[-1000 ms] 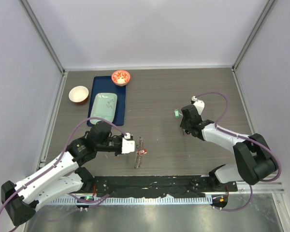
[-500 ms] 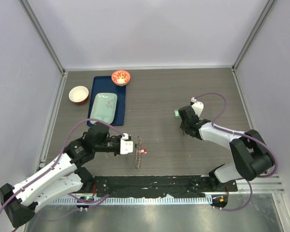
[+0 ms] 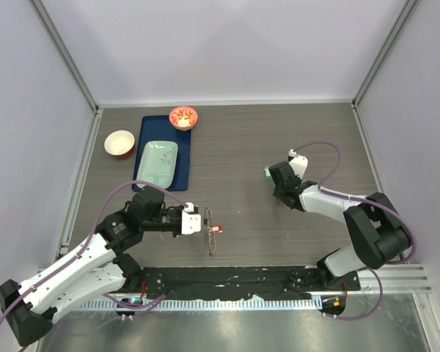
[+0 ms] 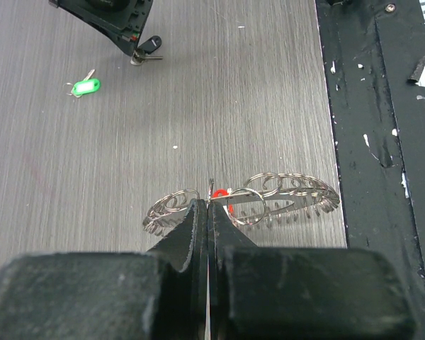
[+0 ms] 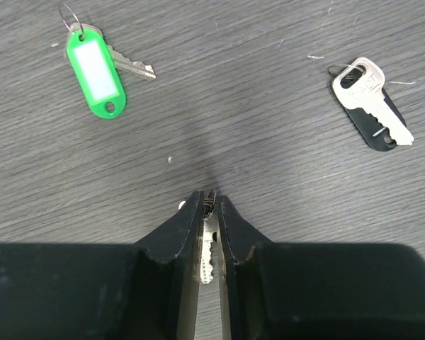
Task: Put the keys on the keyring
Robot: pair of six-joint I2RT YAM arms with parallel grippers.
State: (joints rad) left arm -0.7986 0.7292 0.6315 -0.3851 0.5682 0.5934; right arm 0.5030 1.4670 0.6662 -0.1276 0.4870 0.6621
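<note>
My left gripper is shut on the rim of the keyring, a silvery ring with a jagged edge, held near the table's front. In the left wrist view the keyring spreads past the closed fingertips, and a red key hangs on it. My right gripper is closing on a key whose metal blade shows between the jaws, tip down at the table. The green key lies ahead to its left. A dark key lies ahead to its right. The green key also shows in the top view.
A blue tray with a pale green plate lies at the back left. A red patterned bowl and a small cream bowl stand beside it. The black base rail runs along the near edge.
My left gripper has kept the keyring in about the same place. My right wrist has moved slightly left, towards the green key.
</note>
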